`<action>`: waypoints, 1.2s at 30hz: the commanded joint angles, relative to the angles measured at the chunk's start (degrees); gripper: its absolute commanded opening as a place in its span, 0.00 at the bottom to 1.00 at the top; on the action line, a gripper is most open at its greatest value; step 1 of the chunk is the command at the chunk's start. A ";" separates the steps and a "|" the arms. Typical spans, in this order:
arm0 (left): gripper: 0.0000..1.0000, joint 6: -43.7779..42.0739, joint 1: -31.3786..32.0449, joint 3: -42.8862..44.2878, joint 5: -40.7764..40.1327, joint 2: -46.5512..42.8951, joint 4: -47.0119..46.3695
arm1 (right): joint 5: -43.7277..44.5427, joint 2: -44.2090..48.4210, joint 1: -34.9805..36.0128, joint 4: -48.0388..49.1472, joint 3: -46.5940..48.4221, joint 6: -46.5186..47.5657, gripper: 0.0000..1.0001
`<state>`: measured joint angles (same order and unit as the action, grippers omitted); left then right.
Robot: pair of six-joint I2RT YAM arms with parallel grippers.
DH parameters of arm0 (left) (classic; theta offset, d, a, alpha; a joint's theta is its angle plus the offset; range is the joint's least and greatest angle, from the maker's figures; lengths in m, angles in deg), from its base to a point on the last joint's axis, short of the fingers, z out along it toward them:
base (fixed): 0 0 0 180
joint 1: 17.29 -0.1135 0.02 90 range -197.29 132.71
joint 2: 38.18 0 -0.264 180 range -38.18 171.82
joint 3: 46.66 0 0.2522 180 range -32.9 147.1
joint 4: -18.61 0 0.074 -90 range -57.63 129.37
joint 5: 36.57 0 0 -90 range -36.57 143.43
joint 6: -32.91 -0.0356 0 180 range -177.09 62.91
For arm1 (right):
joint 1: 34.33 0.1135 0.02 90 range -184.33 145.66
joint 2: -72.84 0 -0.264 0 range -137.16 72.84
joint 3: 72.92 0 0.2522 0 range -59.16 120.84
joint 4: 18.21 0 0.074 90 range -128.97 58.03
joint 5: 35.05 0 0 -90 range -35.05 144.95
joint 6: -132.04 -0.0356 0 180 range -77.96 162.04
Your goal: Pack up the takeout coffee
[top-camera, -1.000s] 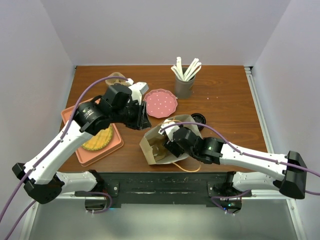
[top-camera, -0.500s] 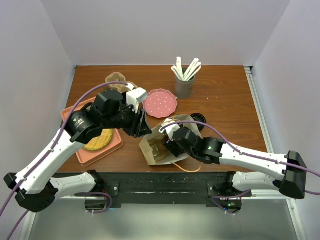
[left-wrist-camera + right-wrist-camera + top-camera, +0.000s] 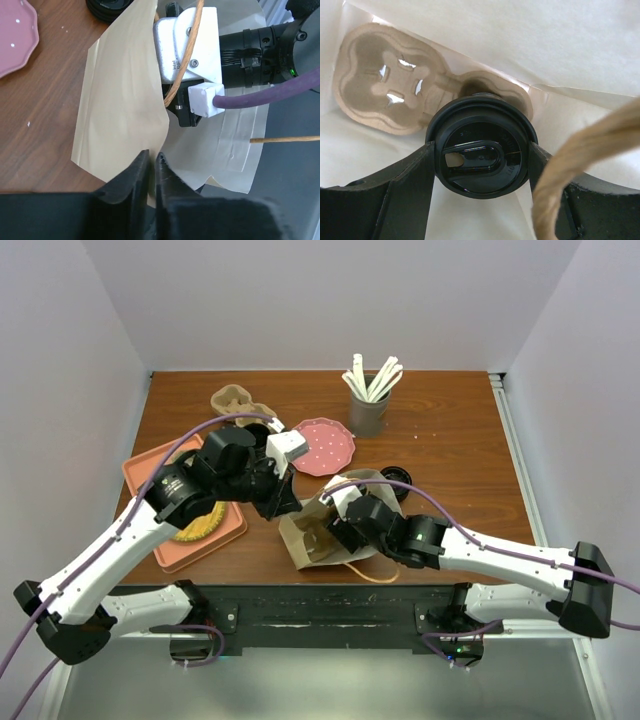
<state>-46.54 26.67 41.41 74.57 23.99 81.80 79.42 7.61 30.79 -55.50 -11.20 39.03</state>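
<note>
The step in hand is setting the cup (image 3: pixel 480 137) into the bag (image 3: pixel 120 100). The right hand (image 3: pixel 481 162) grasps it by the lidded rim, deep inside the bag, over one well of the pulp carrier (image 3: pixel 375 75) lying there; I cannot tell whether it is seated. The left hand (image 3: pixel 151 159) is pinched on the bag's edge, keeping the mouth open.

Next, I judge, the cup must sit upright in that well before the fingers let go (the twine handle (image 3: pixel 187 50) hangs close to the right wrist and could snag).

Counted:
- one bag
- one cup
- two carriers, one inside the bag and a second (image 3: pixel 232 398) at the back of the table (image 3: pixel 450 440)
- one loose lid (image 3: pixel 397 477)
- one plate (image 3: pixel 322 447)
- one holder (image 3: pixel 368 415) of sticks
- one tray (image 3: pixel 135 468)
</note>
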 commanded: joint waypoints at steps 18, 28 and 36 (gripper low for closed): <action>0.00 -30.13 1.91 -3.81 1.54 -6.79 -6.97 | -9.70 4.77 -0.17 16.85 -5.69 -1.83 0.48; 0.02 -35.44 1.91 -4.52 -10.76 -4.09 -13.02 | -13.22 3.01 -0.26 11.50 0.28 5.29 0.48; 0.52 -11.47 1.91 5.58 -24.57 -1.79 -5.94 | -11.46 0.81 -0.17 11.75 1.96 3.44 0.47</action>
<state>-71.63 28.57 39.68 57.11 22.90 73.62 68.80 9.40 30.26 -44.81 -11.90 43.05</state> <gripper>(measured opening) 0.440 0.691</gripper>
